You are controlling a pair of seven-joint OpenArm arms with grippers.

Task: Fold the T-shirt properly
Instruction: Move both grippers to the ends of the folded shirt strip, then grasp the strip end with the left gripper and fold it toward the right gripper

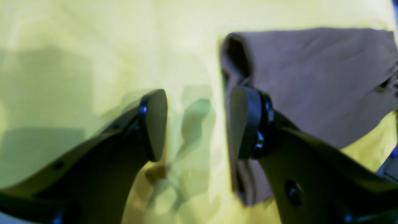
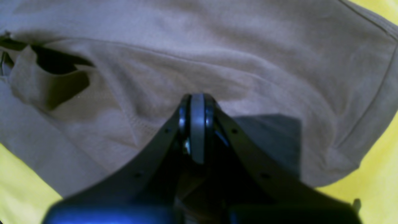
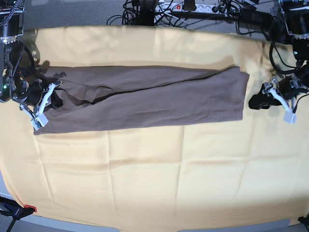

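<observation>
The taupe T-shirt [image 3: 145, 99] lies as a long folded strip across the yellow cloth [image 3: 154, 183]. In the left wrist view the shirt's end [image 1: 311, 81] is at the right, a rolled edge against my right finger. My left gripper [image 1: 199, 124] is open over bare yellow cloth, with no fabric between its jaws. In the base view it [image 3: 253, 102] sits just off the shirt's right end. My right gripper [image 2: 197, 99] is shut, its tip pressed into a ridge of shirt fabric [image 2: 248, 56] whose creases run toward it. In the base view it [image 3: 55, 94] is at the shirt's left end.
The yellow cloth [image 1: 77, 46] covers the whole table, with wide bare areas in front of and behind the shirt. Cables and a power strip [image 3: 193, 8] run along the back edge. A red-tipped clamp [image 3: 24, 209] is at the front left corner.
</observation>
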